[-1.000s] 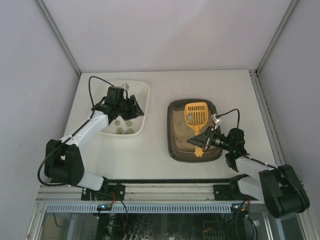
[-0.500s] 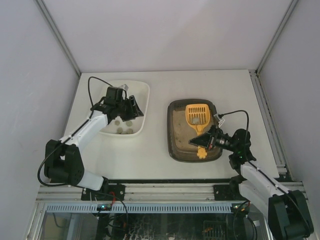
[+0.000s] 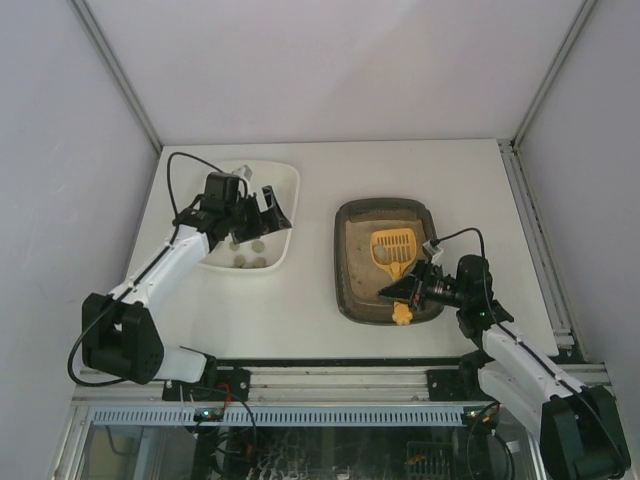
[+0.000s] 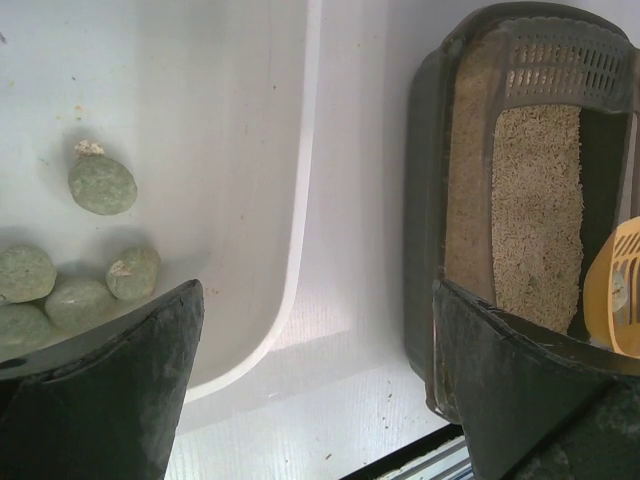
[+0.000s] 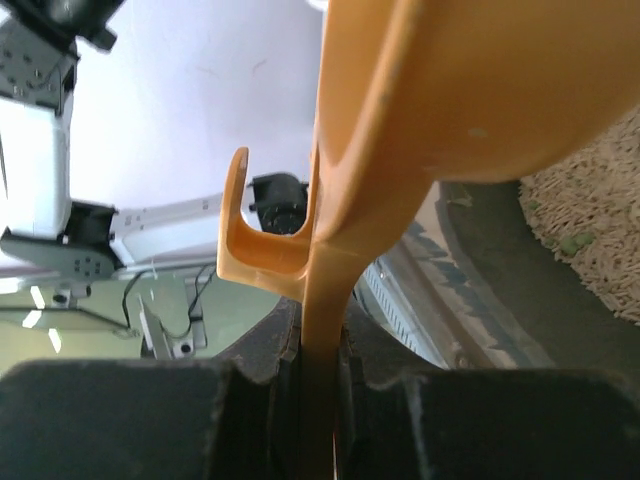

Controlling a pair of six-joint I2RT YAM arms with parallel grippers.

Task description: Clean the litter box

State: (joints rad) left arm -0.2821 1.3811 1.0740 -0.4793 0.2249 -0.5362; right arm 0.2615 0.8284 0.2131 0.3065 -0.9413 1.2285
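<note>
The litter box (image 3: 345, 262) is a dark tray with tan litter, right of centre; it also shows in the left wrist view (image 4: 425, 200). A yellow slotted scoop (image 3: 393, 250) lies tilted over the litter, its head toward the far end. My right gripper (image 3: 407, 290) is shut on the scoop's handle; in the right wrist view the handle (image 5: 322, 300) runs up from between the closed jaws of the gripper (image 5: 322, 370). My left gripper (image 3: 265, 215) hangs open and empty over the right rim of the white tray (image 3: 288, 180), its jaws wide apart (image 4: 315, 300).
The white tray (image 4: 250, 100) holds several grey-green clumps (image 4: 102, 185) near its front wall (image 3: 248, 258). A strip of bare table (image 4: 350, 200) separates the two trays. The enclosure's walls stand close on the left, right and far sides.
My left gripper's jaws have opened wide over the white tray. The right gripper has drawn the scoop nearer in the litter box.
</note>
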